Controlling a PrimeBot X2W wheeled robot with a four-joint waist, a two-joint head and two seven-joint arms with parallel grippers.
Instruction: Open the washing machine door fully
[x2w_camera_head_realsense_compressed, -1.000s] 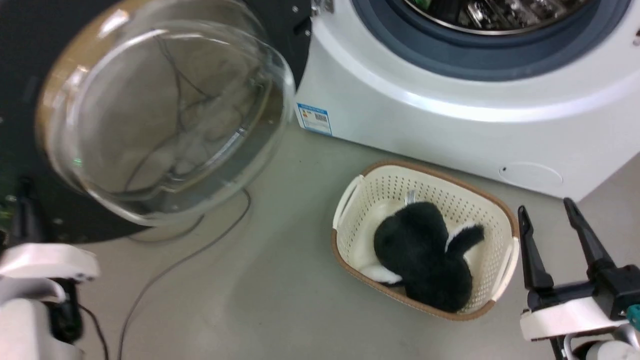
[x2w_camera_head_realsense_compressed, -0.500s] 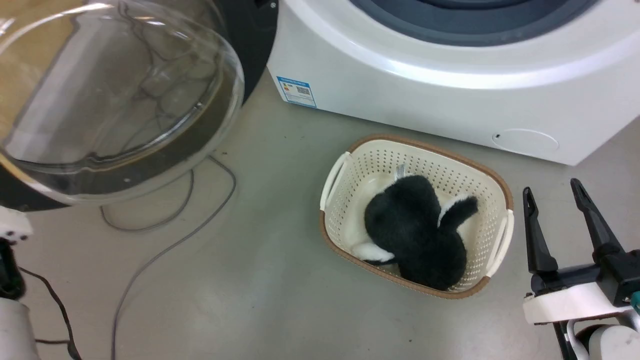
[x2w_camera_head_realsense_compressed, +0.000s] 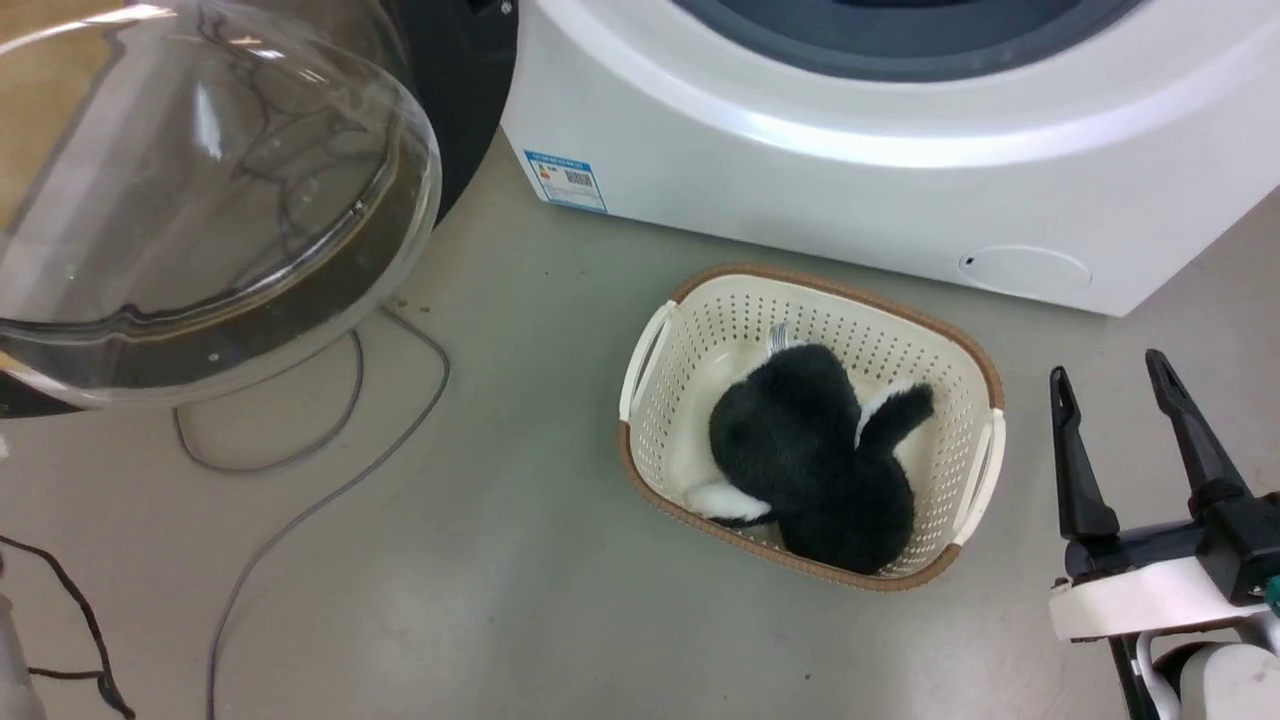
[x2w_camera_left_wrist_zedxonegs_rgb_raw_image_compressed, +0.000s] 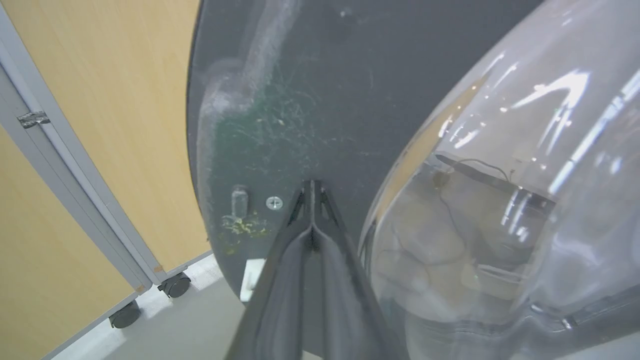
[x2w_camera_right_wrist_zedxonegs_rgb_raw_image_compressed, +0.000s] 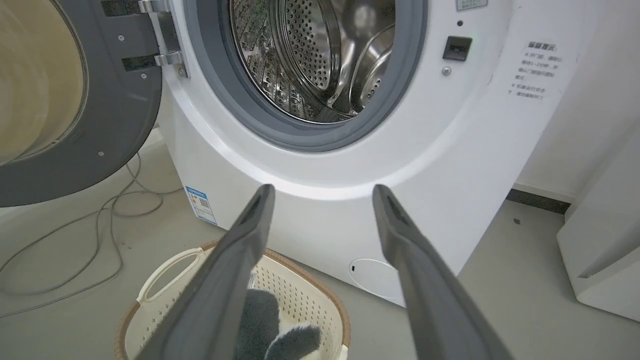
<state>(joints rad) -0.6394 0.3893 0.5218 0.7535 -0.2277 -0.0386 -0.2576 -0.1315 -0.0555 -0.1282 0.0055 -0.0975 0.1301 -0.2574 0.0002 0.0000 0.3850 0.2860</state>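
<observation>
The washing machine door (x2w_camera_head_realsense_compressed: 200, 200) stands swung out at the upper left, its clear domed bowl in front of the black disc (x2w_camera_head_realsense_compressed: 460, 80). My left gripper (x2w_camera_left_wrist_zedxonegs_rgb_raw_image_compressed: 311, 187) is shut with nothing in it, its tips at the door's dark inner face (x2w_camera_left_wrist_zedxonegs_rgb_raw_image_compressed: 300, 100) beside the glass dome (x2w_camera_left_wrist_zedxonegs_rgb_raw_image_compressed: 500, 225). The white washing machine (x2w_camera_head_realsense_compressed: 800, 150) has its steel drum (x2w_camera_right_wrist_zedxonegs_rgb_raw_image_compressed: 320, 55) uncovered, and the door's metal hinge (x2w_camera_right_wrist_zedxonegs_rgb_raw_image_compressed: 160, 35) is at the drum's left. My right gripper (x2w_camera_head_realsense_compressed: 1107, 367) hangs open at the lower right, away from the door, and its fingers frame the machine's front (x2w_camera_right_wrist_zedxonegs_rgb_raw_image_compressed: 310, 200).
A cream basket (x2w_camera_head_realsense_compressed: 830, 290) holding a black and white plush toy (x2w_camera_head_realsense_compressed: 810, 470) sits on the floor before the machine. Grey cables (x2w_camera_head_realsense_compressed: 300, 500) loop under the door. Wood panels on castors (x2w_camera_left_wrist_zedxonegs_rgb_raw_image_compressed: 75, 125) stand behind the door. A white appliance (x2w_camera_right_wrist_zedxonegs_rgb_raw_image_compressed: 605, 250) is to the machine's right.
The head camera has moved, shifting machine and basket up and left. Against the machine, the door has swung further left. My left forearm has left the head view; the right gripper has moved slightly.
</observation>
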